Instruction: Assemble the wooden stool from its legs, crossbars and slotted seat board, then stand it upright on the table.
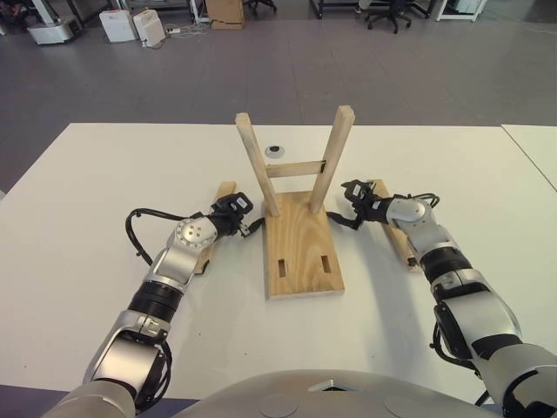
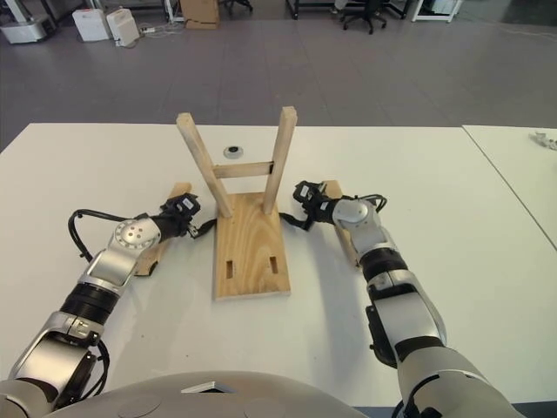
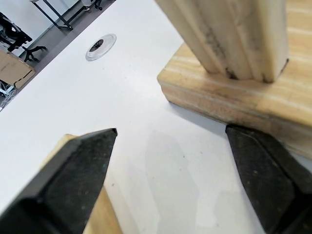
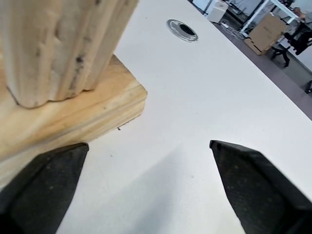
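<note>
Between the left gripper and the right gripper the seat board lies flat on the white bench. 2 legs rise from its far end: the far-left leg just beyond the left gripper and the far-right leg just beyond the right one. A crossbar joins them. The board's 2 empty slots sit back toward the robot, behind both grippers.

A loose wooden bar lies under the left forearm, and a second loose bar lies under the right. A round grommet sits in the bench beyond the legs.

The wrist views show close up that each leg's foot is seated at a board corner. The left gripper's jaws are spread wide, 1 finger at the board's edge, the other over the loose bar. The right gripper also gapes, holding nothing, 1 finger by the board's edge.

Both forearms stretch forward, low over the bench, angled inward toward the board.
</note>
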`<action>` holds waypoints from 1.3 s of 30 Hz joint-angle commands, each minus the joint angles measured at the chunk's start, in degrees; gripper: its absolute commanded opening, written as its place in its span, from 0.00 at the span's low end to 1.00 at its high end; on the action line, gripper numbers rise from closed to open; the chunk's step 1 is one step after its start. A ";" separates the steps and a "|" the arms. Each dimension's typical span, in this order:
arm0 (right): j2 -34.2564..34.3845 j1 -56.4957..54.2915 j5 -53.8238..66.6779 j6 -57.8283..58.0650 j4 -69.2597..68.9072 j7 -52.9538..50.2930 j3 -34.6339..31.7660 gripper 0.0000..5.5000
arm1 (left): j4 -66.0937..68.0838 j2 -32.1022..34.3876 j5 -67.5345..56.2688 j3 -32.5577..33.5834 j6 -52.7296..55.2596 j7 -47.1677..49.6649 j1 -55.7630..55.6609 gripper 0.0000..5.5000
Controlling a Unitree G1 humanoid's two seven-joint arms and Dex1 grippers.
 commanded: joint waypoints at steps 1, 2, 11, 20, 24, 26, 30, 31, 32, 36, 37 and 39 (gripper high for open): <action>-2.15 2.80 5.80 7.40 -10.15 -4.55 -7.85 0.84 | -1.89 -0.71 -1.90 3.03 -3.77 0.93 -0.98 0.75; -3.74 4.64 9.21 10.14 -13.82 -6.53 -12.97 0.84 | -4.05 -0.37 -2.93 4.85 -4.01 1.54 0.22 0.75; -4.08 23.15 20.70 29.38 -29.12 -14.68 -26.56 0.84 | -16.30 -1.78 -6.34 10.81 -0.96 5.51 8.31 0.75; -1.70 28.47 21.11 39.63 -35.04 -20.93 -24.99 0.58 | -21.52 -1.48 -6.65 12.66 3.46 7.34 10.23 0.75; -1.67 29.68 21.12 41.28 -36.04 -21.47 -24.03 0.45 | -27.28 -3.95 -10.84 15.93 8.40 8.91 11.30 0.75; -1.56 29.44 20.99 40.58 -35.49 -21.65 -23.78 0.39 | -32.18 -5.90 -17.25 20.53 12.71 9.86 12.86 0.75; -1.39 24.91 21.96 33.91 -34.36 -25.50 -28.42 0.27 | -38.30 -5.28 -25.76 29.22 17.89 12.41 8.75 0.75; -1.98 22.87 22.37 31.60 -34.41 -26.24 -29.87 0.24 | -39.61 -5.18 -28.20 30.90 19.36 13.27 6.39 0.75; -3.25 20.13 22.63 28.96 -35.19 -26.43 -31.01 0.24 | -41.31 -5.59 -32.08 32.62 21.43 14.51 3.34 0.75; -8.18 6.46 23.81 23.09 -48.82 -22.82 -28.48 0.24 | -46.14 -8.94 -51.86 36.19 30.26 21.40 -10.97 0.75; -8.24 3.84 23.92 22.70 -52.81 -21.48 -25.79 0.24 | -46.46 -9.83 -56.26 36.28 31.67 23.39 -13.62 0.75; -7.49 0.07 24.16 22.41 -60.70 -18.23 -18.74 0.24 | -46.74 -11.92 -63.66 35.24 33.58 26.89 -17.67 0.75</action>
